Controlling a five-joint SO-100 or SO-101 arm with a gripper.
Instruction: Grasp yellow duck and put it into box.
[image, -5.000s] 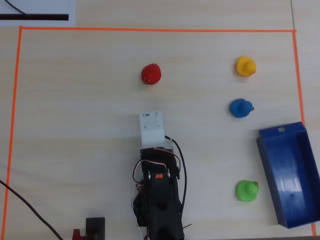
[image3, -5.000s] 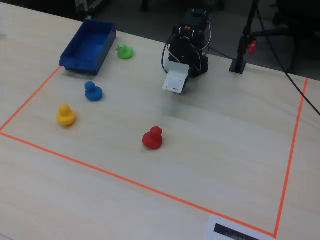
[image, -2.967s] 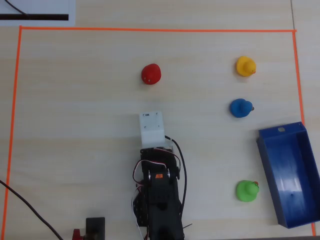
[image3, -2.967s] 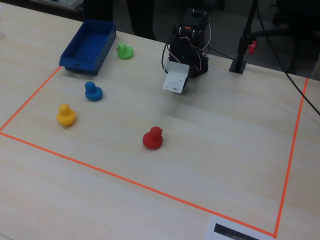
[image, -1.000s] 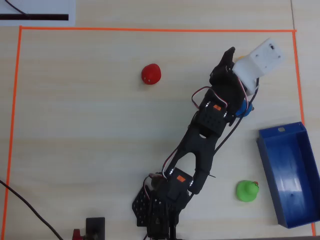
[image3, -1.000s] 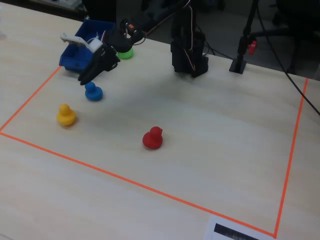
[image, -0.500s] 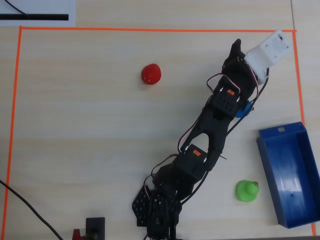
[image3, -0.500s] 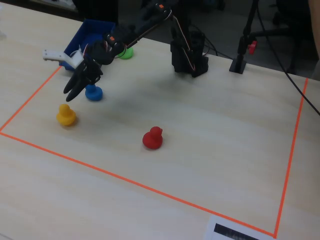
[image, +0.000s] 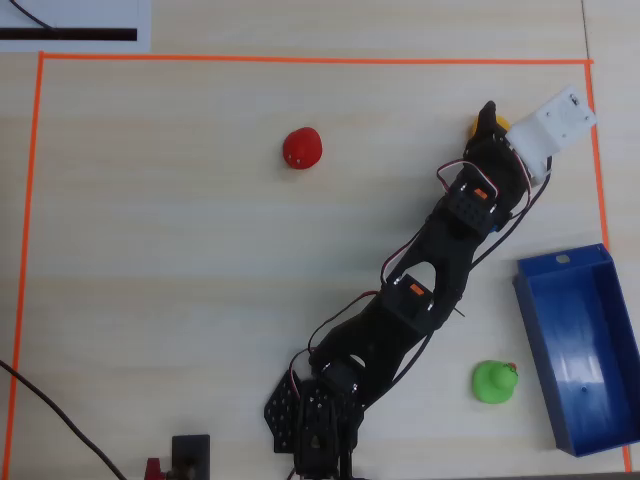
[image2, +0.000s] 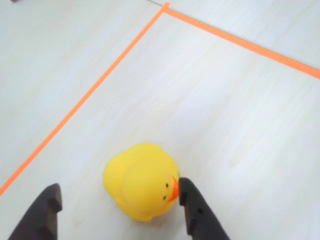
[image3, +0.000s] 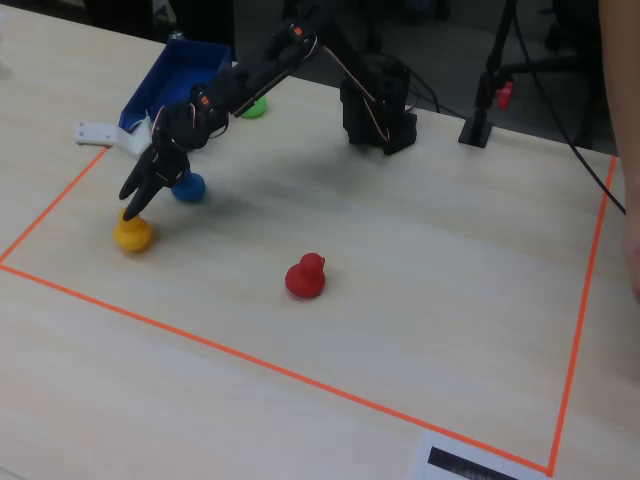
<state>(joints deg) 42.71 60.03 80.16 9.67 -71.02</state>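
The black jointed robot arm (image: 455, 250), folded near its base five seconds ago, now stretches out over the table, its open black two-finger gripper (image2: 117, 210) straddling the small rounded yellow toy duck (image2: 141, 181).

My arm (image: 440, 270) stretched toward the far right corner — my wrist covered most of the yellow duck (image: 476, 126); the box (image: 585, 350) sat well apart

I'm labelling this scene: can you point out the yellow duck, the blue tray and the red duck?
Small rounded yellow toy duck (image2: 142, 181), wrist view, on its body.
Long blue plastic tray (image: 581, 349), overhead view, on its glossy floor.
Small red toy duck (image3: 305, 276), fixed view, on its body.
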